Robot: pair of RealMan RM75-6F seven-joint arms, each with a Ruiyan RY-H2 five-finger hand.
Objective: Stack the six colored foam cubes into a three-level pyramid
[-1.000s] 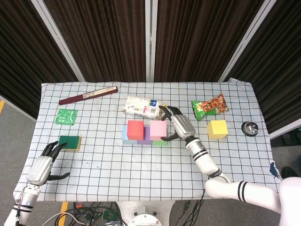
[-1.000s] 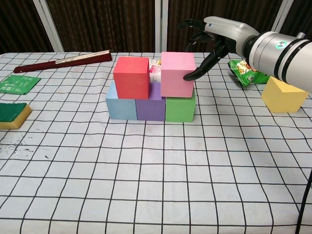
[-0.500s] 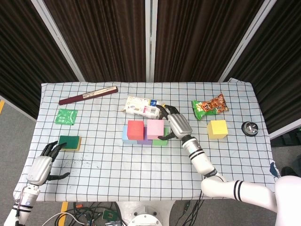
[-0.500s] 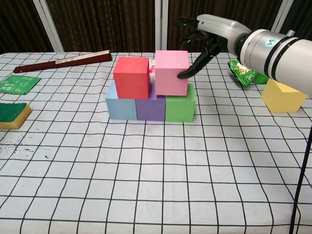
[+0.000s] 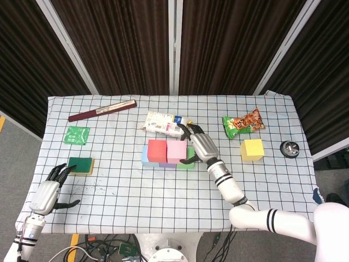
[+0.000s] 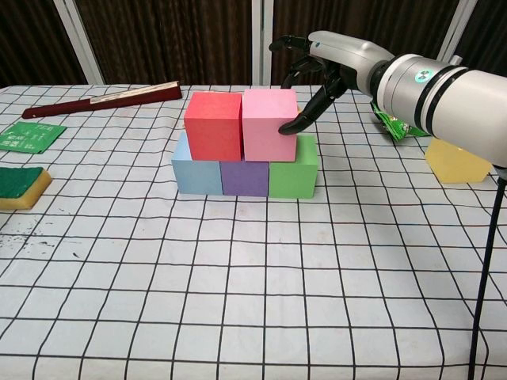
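Left robot hand (image 5: 48, 192) sits idle at the near-left corner of the counter (image 6: 253, 301), fingers loosely spread, holding nothing. Mid-counter, the base row is blue cube (image 6: 196, 171), purple cube (image 6: 244, 177), green cube (image 6: 294, 171); the red cube (image 6: 213, 125) and pink cube (image 6: 269, 124) sit side by side on top, touching. Right robot hand (image 6: 317, 67) has its thumb tip on the pink cube's front face, other fingers arched over the back; can't tell if it's gripping or just nudging. The yellow cube (image 5: 252, 149) lies to that robot hand's right, well apart, so the right arm is nearer by far. Cubes have no long axis. Far side: snack bag (image 5: 243, 124) and carton (image 5: 162, 123), printing unreadable.
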